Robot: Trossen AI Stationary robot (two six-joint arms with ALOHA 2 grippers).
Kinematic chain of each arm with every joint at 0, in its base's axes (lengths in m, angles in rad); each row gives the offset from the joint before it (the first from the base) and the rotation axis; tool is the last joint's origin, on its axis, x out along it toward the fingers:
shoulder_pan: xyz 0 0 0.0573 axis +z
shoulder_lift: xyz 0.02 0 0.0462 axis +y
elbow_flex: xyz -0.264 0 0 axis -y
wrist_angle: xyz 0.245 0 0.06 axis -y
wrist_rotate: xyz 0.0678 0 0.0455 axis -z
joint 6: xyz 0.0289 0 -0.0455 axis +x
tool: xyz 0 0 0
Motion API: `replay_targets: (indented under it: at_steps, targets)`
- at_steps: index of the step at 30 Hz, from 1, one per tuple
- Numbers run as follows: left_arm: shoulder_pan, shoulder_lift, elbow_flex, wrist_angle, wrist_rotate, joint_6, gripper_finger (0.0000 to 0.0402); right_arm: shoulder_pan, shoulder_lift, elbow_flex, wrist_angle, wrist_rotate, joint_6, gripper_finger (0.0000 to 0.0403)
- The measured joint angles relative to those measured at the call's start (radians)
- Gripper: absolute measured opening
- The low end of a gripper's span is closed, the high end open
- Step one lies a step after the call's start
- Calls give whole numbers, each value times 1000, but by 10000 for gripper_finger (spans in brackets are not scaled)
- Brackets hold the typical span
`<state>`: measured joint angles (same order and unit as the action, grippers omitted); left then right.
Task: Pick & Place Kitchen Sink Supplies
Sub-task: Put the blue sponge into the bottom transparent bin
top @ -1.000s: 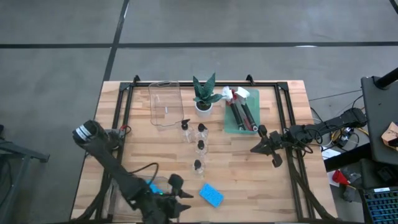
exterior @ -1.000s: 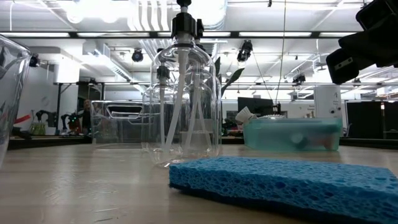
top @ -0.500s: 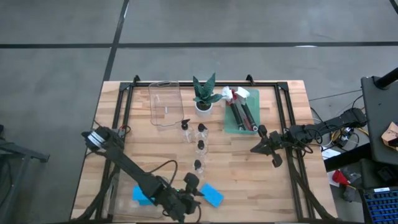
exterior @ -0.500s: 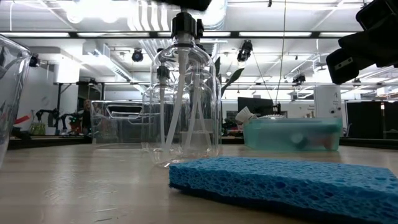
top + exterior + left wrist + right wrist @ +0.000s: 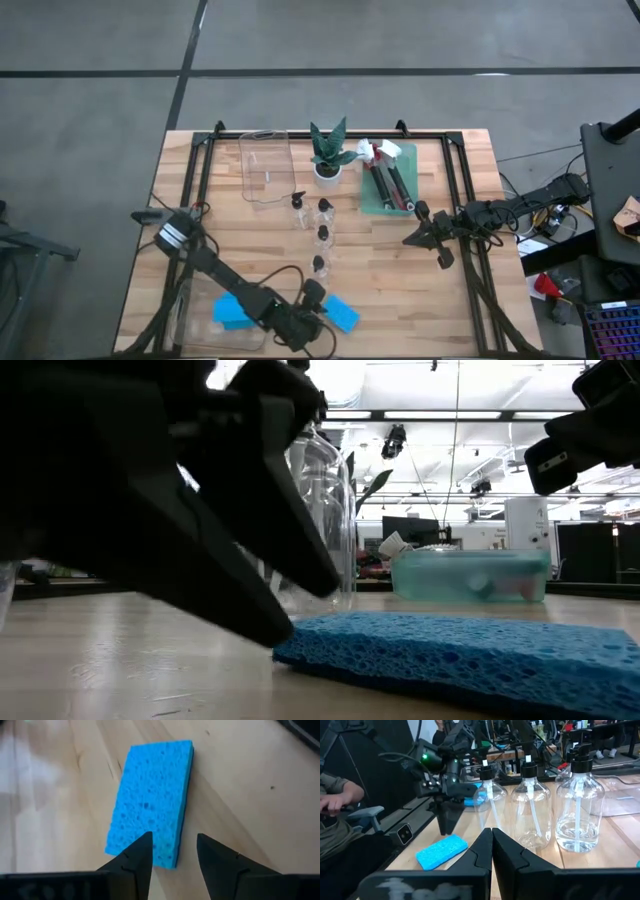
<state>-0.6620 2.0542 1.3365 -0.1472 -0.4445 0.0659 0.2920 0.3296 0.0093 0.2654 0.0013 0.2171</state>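
Blue sponge on the surface is straddled by the left gripper — fingers parted; right gripper is held closed, idle.

Overhead straight down on table; level and close behind blue sponge, also seen from both wrists.

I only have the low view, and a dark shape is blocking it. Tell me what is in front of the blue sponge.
Observer: That is the left tool, open, with its fingers just above one short end of the blue sponge.
Operator: Give me the right tool's state.
Observer: The right tool is shut, off at the table's right side, away from that sponge.
Operator: Report any other sponge.
Observer: A second blue sponge lies in the clear tray, left of the left tool.
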Motion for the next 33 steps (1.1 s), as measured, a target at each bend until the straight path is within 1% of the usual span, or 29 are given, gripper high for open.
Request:
replay_targets:
  at_steps: [8,10,12,14,16,17,18,24,28,33]
  targets:
    - [23,37,2,9,14,-8,145,0,0,0,0,0,0,8]
    - [25,38,2,9,16,-20,137,0,0,0,0,0,0,8]
    - [27,38,2,15,16,-27,115,0,0,0,0,0,0,8]
    - [30,39,2,17,19,-27,79,0,0,0,0,0,0,8]
    - [33,39,2,17,37,-35,35,0,0,0,0,0,0,8]
    - [34,39,2,17,42,-44,18,0,0,0,0,0,0,8]
    - [34,39,2,17,43,-50,12,0,0,0,0,0,0,8]
    - [26,20,0,-8,53,-68,2,0,0,0,0,0,0,8]
    - [12,-39,-2,-51,63,-79,1,0,0,0,0,0,0,8]
    - [-6,-128,-1,-113,57,-129,0,0,1,0,0,0,0,8]
